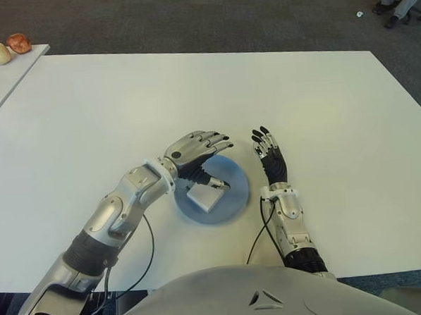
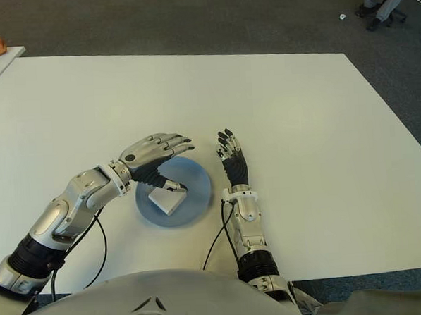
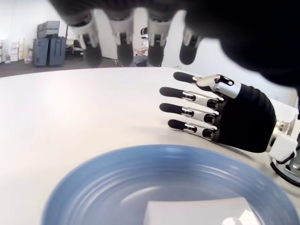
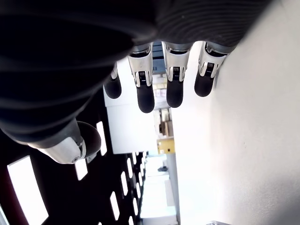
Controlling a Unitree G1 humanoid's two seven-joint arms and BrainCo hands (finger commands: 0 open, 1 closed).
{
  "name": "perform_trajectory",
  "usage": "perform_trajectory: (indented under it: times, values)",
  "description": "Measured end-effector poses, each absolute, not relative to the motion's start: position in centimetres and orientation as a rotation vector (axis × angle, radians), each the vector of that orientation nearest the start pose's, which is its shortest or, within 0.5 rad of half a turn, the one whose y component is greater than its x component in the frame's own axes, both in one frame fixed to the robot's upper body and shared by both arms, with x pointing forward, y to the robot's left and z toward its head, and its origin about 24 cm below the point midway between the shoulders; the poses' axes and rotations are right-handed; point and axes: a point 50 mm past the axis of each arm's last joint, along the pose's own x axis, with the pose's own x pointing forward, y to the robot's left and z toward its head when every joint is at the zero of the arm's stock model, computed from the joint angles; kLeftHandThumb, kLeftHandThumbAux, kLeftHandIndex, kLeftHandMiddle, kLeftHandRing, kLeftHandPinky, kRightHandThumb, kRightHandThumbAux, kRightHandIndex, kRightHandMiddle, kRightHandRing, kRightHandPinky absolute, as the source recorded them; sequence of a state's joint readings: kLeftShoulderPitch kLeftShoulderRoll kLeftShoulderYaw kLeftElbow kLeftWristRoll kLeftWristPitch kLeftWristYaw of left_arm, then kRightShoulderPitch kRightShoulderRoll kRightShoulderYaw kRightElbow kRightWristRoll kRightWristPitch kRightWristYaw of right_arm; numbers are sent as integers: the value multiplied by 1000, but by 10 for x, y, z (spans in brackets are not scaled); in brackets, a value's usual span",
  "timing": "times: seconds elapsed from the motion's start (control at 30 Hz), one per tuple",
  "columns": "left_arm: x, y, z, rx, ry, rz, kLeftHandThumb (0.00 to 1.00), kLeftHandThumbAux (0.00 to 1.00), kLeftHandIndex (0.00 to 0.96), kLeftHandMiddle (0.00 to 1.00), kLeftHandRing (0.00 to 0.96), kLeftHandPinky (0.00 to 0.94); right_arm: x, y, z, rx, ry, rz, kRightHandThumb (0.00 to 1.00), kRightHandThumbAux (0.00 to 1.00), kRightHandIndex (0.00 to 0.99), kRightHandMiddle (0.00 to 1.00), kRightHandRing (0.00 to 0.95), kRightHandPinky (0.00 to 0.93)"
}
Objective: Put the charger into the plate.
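The white charger (image 1: pixel 206 196) lies inside the blue plate (image 1: pixel 235 193) on the white tabletop (image 1: pixel 123 112). The left hand (image 1: pixel 196 155) hovers over the plate's 11 o'clock side, fingers spread wide and holding nothing. The left wrist view shows those fingertips (image 3: pixel 124 51) clear above the plate rim, which the eye views do not settle. The right hand (image 1: pixel 270 158) shows at the plate's 3 o'clock, fingers straight, empty

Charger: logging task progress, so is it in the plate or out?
In. The white charger lies inside the blue plate, under the open left hand.
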State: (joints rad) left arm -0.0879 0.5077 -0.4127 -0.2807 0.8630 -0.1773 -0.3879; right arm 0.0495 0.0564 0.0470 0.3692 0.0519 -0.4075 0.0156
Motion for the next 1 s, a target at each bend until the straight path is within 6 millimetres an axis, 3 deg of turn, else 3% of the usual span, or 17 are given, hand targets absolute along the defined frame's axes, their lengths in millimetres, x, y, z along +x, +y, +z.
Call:
perform_trajectory:
  times: [0.57, 0.77, 0.9, 1.0]
  values:
    - [226, 103, 93, 1385, -401, -783, 54, 263, 0, 0, 0, 0, 229, -129, -15, 112, 10, 19, 0, 495, 67, 155, 93, 3]
    - [228, 105, 98, 1357, -434, -740, 57, 316, 0, 0, 0, 0, 229, -128, -15, 97, 9, 18, 0, 508, 80, 153, 94, 52]
    - [230, 106, 106, 1280, -469, -649, 95, 373, 14, 24, 20, 65, 228, -128, -14, 92, 7, 15, 0, 528, 76, 155, 109, 92]
    - [232, 111, 114, 1197, -496, -563, 141, 419, 46, 65, 59, 114, 227, -127, -14, 91, 5, 16, 0, 528, 65, 150, 102, 30]
